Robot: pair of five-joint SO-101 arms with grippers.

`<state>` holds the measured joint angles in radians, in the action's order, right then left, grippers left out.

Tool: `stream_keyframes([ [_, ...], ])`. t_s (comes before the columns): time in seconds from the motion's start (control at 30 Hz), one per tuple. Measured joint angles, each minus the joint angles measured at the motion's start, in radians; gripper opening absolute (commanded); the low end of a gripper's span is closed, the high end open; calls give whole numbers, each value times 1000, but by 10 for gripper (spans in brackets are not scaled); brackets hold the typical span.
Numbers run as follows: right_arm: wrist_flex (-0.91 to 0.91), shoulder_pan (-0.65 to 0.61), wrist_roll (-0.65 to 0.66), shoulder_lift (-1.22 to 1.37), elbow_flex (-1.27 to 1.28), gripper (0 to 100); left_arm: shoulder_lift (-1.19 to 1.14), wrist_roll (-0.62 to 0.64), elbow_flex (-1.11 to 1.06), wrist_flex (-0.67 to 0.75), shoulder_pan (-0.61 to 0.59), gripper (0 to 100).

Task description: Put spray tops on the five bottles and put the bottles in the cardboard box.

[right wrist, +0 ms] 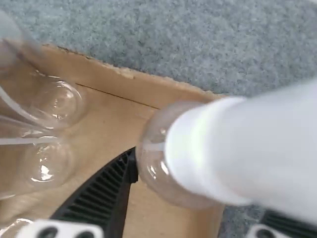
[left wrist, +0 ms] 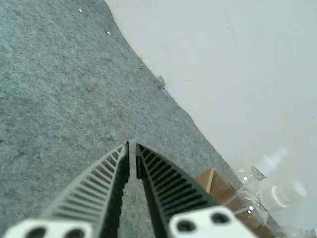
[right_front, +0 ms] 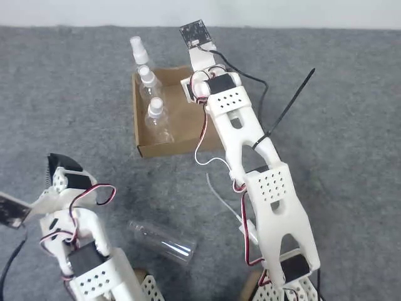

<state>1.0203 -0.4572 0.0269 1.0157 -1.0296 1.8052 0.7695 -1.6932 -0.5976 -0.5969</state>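
Note:
The cardboard box (right_front: 188,135) sits at the middle back of the table. Three clear bottles with white spray tops (right_front: 156,116) stand in a row along its left wall. My right gripper (right_front: 200,86) is over the box's back right part, open around another clear bottle with a white spray top (right wrist: 198,163), on the box floor (right wrist: 109,124) by the wall. A clear bottle without a top (right_front: 164,241) lies on its side on the carpet between the arms. My left gripper (left wrist: 132,147) is shut on nothing, raised at the front left (right_front: 59,166), far from the box.
Grey carpet (right_front: 326,113) covers the table. White and red cables (right_front: 216,188) trail along the right arm near the box's front wall. A black strip (right_front: 291,103) lies to the right of the box. A pale wall (left wrist: 237,59) stands behind.

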Motion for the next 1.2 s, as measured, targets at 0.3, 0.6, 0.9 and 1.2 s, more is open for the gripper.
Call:
stream_keyframes([
  [0.3,100,0,0,-8,0,370,0,0,0,0,0,14],
  [0.6,196,-3,2,-40,0,370,0,0,0,0,0,14],
  [0.9,334,-9,3,-40,-11,370,0,0,0,0,0,14],
  [1.2,562,-8,3,-40,-238,370,0,0,0,0,0,14],
])
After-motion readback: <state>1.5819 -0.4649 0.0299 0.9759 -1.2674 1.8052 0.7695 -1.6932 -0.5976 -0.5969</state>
